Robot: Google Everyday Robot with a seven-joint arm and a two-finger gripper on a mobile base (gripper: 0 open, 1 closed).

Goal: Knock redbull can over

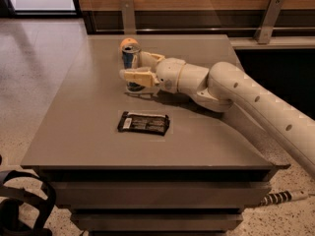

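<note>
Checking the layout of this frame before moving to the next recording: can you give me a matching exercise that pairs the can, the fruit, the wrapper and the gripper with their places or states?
Things:
1. redbull can
2. orange
3. black snack wrapper
4. gripper

Places or states:
A. lies flat near the middle of the table
B. sits just behind the can, farther from the camera
C. stands upright on the far left part of the table
D. at the can, with its fingers spread, one on each side of it

Pairs: 1-C, 2-B, 3-A, 4-D
</note>
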